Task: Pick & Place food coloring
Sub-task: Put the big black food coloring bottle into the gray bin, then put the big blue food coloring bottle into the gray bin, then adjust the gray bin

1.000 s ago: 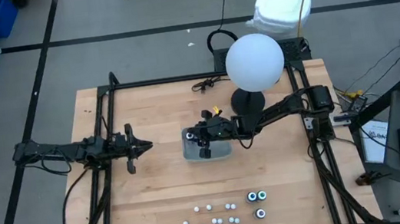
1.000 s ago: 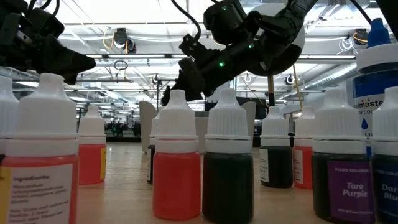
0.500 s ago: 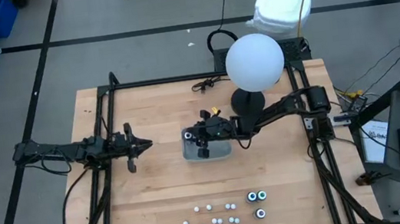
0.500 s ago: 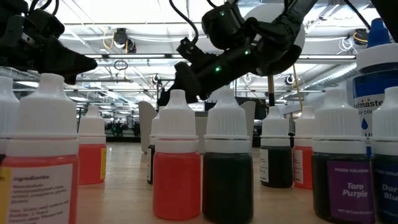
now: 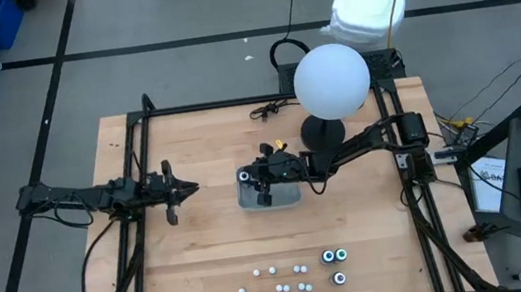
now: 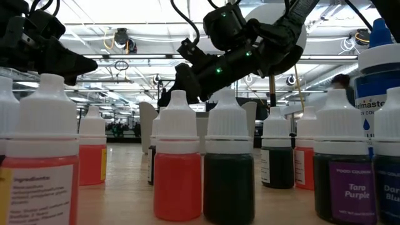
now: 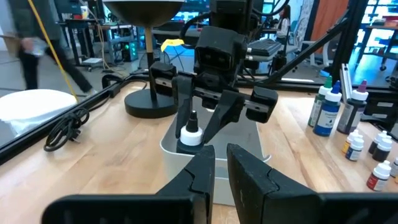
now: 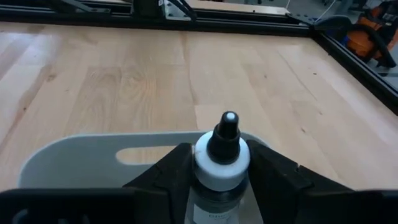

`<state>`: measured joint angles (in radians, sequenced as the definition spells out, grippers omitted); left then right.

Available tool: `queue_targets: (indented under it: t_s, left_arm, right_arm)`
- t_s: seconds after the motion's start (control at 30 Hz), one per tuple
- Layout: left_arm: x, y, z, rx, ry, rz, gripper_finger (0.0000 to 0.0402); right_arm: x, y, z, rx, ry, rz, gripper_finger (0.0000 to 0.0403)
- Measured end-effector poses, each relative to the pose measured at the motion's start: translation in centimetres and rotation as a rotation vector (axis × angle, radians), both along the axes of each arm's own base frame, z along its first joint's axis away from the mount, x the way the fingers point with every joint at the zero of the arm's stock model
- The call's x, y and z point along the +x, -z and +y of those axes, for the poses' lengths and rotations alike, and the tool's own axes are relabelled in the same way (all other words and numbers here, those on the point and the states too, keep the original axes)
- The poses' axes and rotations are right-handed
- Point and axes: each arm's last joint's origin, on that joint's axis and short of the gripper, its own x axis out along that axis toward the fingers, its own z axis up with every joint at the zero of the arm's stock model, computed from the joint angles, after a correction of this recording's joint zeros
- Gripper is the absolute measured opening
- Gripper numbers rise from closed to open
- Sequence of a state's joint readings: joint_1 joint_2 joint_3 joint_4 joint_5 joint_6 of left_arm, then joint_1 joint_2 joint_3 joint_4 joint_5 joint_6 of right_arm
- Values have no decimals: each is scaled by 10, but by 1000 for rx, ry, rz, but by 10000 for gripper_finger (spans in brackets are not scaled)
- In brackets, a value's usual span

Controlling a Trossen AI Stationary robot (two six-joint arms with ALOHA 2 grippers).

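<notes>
Right gripper [image 7: 208, 118] brackets a pale-collared, dark-tipped bottle [image 8: 222, 152] inside the tray [image 7: 169, 146], fingers parting, probably releasing it there.

Left gripper [image 5: 191, 186] waits nearly closed, empty.

1. The light-grey tray [image 5: 269, 194] sits mid-bench; the right end effector [image 5: 263, 178] hangs over it, blocking entry from above.
2. Between the tray and the left end effector [image 5: 188, 187], bare bench [image 5: 217, 237] lies open.
3. Toward the front edge from the tray, a wide bare strip reaches the dropper bottles [image 5: 278, 279].
4. Behind the tray, the lamp base [image 5: 322, 133] and cable [image 5: 271, 109] crowd the way.
</notes>
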<state>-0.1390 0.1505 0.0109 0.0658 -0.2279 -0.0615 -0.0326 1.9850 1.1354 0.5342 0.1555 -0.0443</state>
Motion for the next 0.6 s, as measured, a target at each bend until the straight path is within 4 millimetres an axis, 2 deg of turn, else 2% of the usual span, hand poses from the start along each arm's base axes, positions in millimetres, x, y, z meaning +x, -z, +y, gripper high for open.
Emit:
queue_targets:
  t_s: [0.2, 0.4, 0.6]
  left_arm:
    - [0, 0, 0, 0, 0, 0, 49]
    - [0, 0, 0, 0, 0, 1, 49]
    - [0, 0, 0, 1, 1, 2, 49]
  right_arm:
    - [2, -4, 0, 0, 0, -48, 184]
    - [1, -11, 0, -6, -2, -63, 200]
    - [-14, -56, 7, -35, 1, -86, 203]
